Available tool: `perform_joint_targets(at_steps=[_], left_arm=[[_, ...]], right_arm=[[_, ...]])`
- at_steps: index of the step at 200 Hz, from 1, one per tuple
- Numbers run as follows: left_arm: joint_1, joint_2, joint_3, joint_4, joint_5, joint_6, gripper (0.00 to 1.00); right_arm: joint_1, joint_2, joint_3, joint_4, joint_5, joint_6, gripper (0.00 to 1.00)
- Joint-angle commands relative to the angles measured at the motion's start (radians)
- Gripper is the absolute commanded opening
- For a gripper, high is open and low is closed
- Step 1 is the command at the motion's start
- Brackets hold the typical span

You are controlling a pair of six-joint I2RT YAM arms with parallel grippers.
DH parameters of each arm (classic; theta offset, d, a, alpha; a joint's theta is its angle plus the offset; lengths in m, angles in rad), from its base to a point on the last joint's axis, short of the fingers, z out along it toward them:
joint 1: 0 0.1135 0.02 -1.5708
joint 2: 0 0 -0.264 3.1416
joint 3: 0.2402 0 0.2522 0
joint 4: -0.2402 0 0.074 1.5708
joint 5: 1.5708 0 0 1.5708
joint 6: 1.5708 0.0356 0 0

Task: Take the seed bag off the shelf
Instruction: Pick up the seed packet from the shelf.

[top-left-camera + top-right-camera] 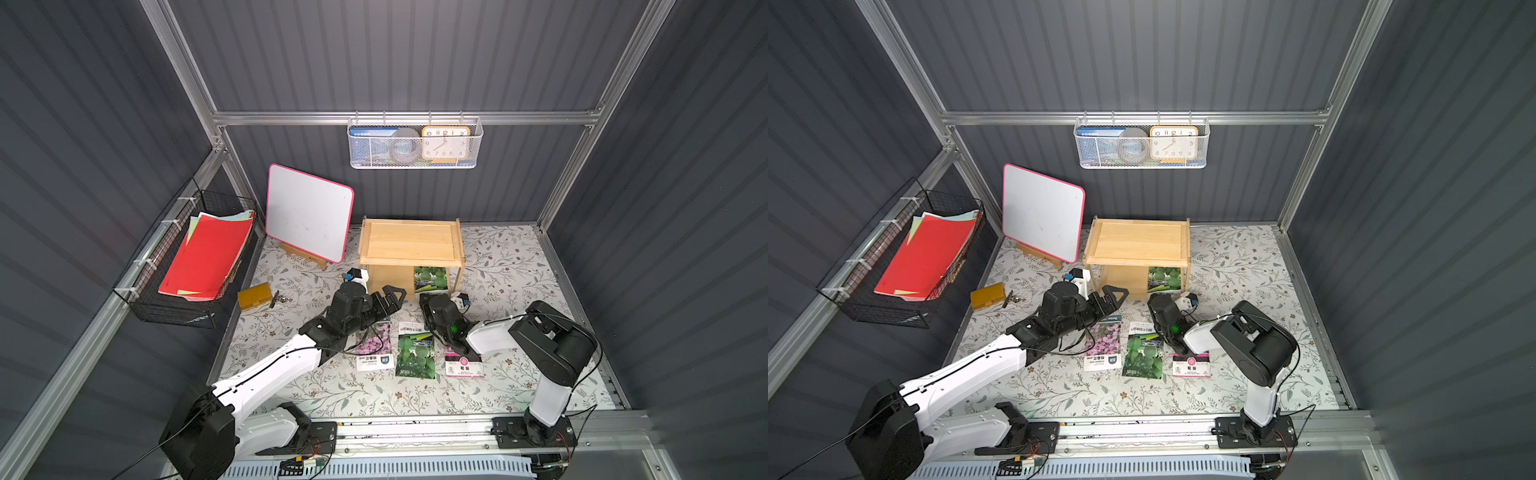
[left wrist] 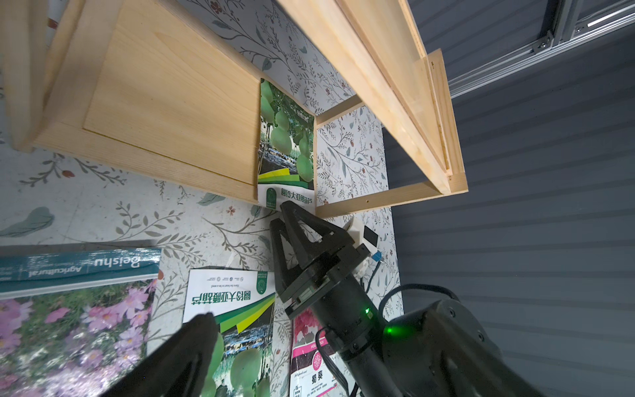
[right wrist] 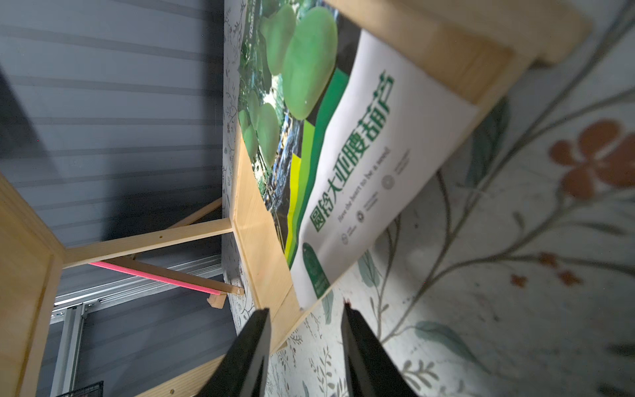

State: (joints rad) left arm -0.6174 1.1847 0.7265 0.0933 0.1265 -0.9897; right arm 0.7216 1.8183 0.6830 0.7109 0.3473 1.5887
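The seed bag (image 1: 431, 279) (image 1: 1164, 279), green with gourds and a white end, lies on the lower tier of the pine shelf (image 1: 409, 245) (image 1: 1138, 243), at its right side. Its white end overhangs the front edge (image 2: 287, 144) (image 3: 343, 137). My right gripper (image 1: 424, 298) (image 1: 1152, 299) (image 3: 305, 309) is partly open and low at the shelf's front. Its fingertips (image 2: 287, 208) are at the bag's white end, with nothing between them. My left gripper (image 1: 392, 297) (image 1: 1117, 294) hovers wide open and empty left of it, before the shelf's bare half. Both of its fingers (image 2: 192, 343) show in the left wrist view.
Three seed packets lie on the floral mat in front of the shelf: a pink-flower one (image 1: 376, 345), a green gourd one (image 1: 415, 353) and a pink-banded one (image 1: 463, 368). A whiteboard (image 1: 307, 212) leans left of the shelf. A yellow box (image 1: 253, 296), a black wire basket (image 1: 199, 257) and a white mesh basket (image 1: 415, 143) are nearby.
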Motion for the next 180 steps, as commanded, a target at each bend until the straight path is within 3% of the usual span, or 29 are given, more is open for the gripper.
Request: perform_joint_targets(at_steps=[1,125,154,180], left_arm=[[-0.005,-0.007,-0.011,-0.008,-0.007,0.023,1.0],[-0.005,-0.01,-0.013,-0.015,-0.009,0.022,1.0],[-0.005,-0.02,-0.019,-0.018,-0.012,0.022,1.0],[-0.005,-0.031,-0.027,-0.018,-0.013,0.016,1.0]], right_arm=[[-0.011,0.026,0.019,0.01,-0.001,-0.004,0.39],[-0.037,0.06,0.047,0.028,0.01,-0.016,0.34],[-0.039,0.08,0.05,0.048,0.012,-0.01,0.24],[-0.041,0.096,0.049,0.066,0.016,-0.004,0.21]])
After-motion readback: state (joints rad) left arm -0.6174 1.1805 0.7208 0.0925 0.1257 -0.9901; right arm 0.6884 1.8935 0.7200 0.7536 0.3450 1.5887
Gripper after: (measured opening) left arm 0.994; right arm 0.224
